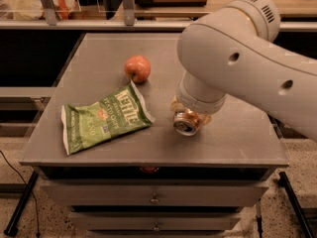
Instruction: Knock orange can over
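Your arm (237,58) reaches in from the right of the orange can (185,124), wrist bent down, with the gripper (190,115) directly over it. You cannot tell whether it has hold of anything. The can is tilted, silver top toward you. To its left lies a green chip bag (104,120), with an apple (137,68) behind, on the table (237,138).

The orange can (185,124) was tipped far over, its silver top and pull tab facing 6 o'clock, with little of its copper side showing. It was at about 4 o'clock from the middle of the tabletop (237,138), directly beneath the gripper (188,116).
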`<act>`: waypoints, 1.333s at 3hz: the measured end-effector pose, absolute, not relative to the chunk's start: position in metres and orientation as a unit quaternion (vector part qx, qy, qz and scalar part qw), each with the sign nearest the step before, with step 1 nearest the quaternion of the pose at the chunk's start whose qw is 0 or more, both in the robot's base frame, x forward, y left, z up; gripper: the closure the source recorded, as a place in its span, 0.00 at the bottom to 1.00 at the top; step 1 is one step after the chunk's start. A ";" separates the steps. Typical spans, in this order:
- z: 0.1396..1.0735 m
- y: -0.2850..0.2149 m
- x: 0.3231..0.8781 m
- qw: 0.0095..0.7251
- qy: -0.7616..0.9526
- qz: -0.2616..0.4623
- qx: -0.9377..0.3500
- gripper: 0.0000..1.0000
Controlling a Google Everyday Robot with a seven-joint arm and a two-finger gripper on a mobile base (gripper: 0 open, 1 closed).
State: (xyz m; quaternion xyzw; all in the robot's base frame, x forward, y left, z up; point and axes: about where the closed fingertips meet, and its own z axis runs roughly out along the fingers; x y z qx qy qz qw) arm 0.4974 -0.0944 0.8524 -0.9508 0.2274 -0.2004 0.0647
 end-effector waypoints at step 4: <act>0.845 -0.100 0.504 0.030 0.234 -0.187 -0.954 0.00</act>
